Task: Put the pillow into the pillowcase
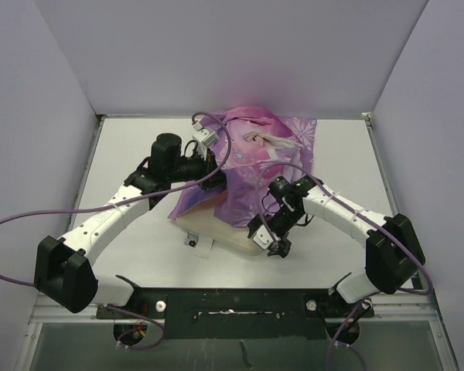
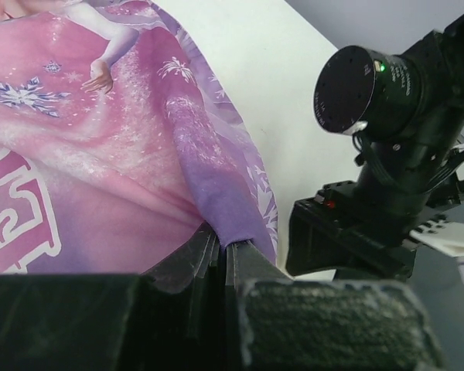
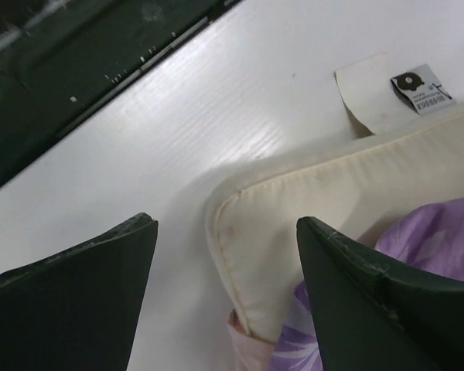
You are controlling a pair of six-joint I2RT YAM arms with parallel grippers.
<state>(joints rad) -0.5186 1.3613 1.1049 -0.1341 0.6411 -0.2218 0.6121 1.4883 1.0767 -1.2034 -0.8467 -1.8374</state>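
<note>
Overhead: purple-pink princess-print fabric pillowcase [image 1: 255,151] covers most of the plump cream rectangular pillow [image 1: 220,232], near edge poking out. Left wrist: left gripper [image 2: 226,251] is clamped on the pillowcase hem. Right wrist: right gripper [image 3: 226,228] gapes wide, astride the exposed pillow corner. Roughly two-thirds done, I'd say.

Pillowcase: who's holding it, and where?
Left gripper pinches the pillowcase at a purple edge fold. Right gripper holds nothing, jaws open at the pillow corner.

The white desk [image 1: 131,147] is carrying the cream pillow [image 1: 224,234], the purple pillowcase [image 1: 255,166] lying over its far part.
</note>
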